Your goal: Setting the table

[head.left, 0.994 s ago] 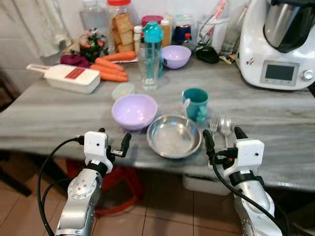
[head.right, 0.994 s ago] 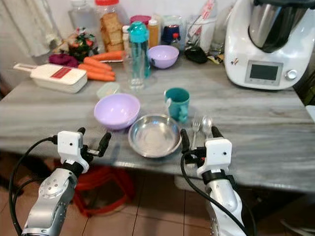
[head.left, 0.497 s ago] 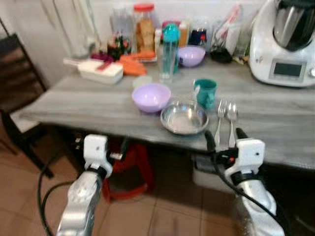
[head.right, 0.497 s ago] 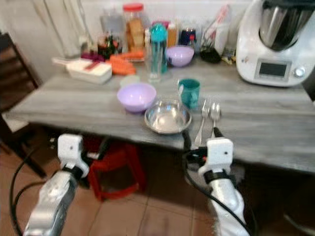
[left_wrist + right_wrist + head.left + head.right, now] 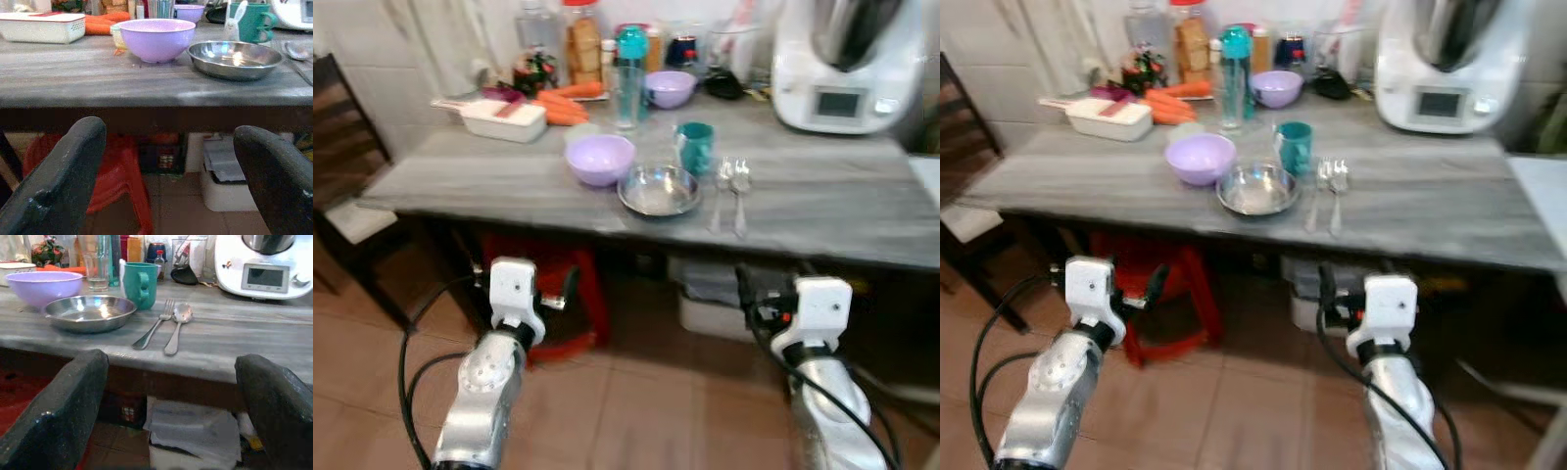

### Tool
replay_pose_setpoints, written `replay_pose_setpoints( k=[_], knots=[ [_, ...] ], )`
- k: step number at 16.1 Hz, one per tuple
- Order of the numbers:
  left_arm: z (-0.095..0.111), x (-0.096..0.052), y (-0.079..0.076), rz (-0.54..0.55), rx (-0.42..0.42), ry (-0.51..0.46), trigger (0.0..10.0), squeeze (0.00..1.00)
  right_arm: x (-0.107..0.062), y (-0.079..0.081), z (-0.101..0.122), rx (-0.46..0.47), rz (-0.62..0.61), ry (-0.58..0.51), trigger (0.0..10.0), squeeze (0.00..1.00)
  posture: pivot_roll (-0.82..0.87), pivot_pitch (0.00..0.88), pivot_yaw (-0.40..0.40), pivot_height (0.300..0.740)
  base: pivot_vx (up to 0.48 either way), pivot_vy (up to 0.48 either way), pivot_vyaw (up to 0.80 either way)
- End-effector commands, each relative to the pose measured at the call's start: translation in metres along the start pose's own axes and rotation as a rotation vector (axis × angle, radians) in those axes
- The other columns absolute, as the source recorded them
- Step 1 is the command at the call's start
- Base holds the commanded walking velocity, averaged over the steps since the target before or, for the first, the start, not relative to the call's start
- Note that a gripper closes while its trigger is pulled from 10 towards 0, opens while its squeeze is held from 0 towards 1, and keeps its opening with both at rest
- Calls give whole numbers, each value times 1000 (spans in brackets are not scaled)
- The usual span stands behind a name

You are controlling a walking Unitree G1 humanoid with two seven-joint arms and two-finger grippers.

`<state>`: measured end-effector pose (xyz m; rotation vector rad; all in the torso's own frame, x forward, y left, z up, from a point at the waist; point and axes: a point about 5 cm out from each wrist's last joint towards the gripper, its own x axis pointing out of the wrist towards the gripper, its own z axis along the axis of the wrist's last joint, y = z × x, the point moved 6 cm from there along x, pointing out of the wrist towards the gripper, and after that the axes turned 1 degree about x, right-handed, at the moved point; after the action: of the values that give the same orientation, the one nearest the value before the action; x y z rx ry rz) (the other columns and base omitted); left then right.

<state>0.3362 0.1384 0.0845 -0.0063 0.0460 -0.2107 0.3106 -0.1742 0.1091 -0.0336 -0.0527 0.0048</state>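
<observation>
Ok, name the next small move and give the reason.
Probably keep backing away from the grey table. Both the left gripper and right gripper hang open, empty, in front of its edge, short of the shiny steel plate, fork and spoon.

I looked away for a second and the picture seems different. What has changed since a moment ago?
The robot has backed away from the table: both tools, left tool and right tool, once level with its edge, now hang open and empty before the floor. The steel plate, lilac bowl, teal mug, fork and spoon lie as before.
</observation>
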Motion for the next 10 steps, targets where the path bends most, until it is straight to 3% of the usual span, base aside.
replay_pose_setpoints(
  k=[1,5,8,10],
  knots=[
    [2,-1,8,18,14,-3,10000,0,5,-1,2,-26,-41,-8,10000,0,-23,0,47,740,-330,0,0],
    [3,1,7,12,25,-10,10000,0,7,-2,1,14,-13,-11,10000,0,-23,0,48,740,-323,0,0],
    [-2,2,6,-6,50,-5,10000,0,6,-1,-11,50,-24,55,10000,0,-25,0,42,740,0,0,0],
    [-19,2,10,4,38,44,10000,0,3,1,-22,43,-11,89,10000,0,-26,0,41,740,0,0,0]
  ],
)
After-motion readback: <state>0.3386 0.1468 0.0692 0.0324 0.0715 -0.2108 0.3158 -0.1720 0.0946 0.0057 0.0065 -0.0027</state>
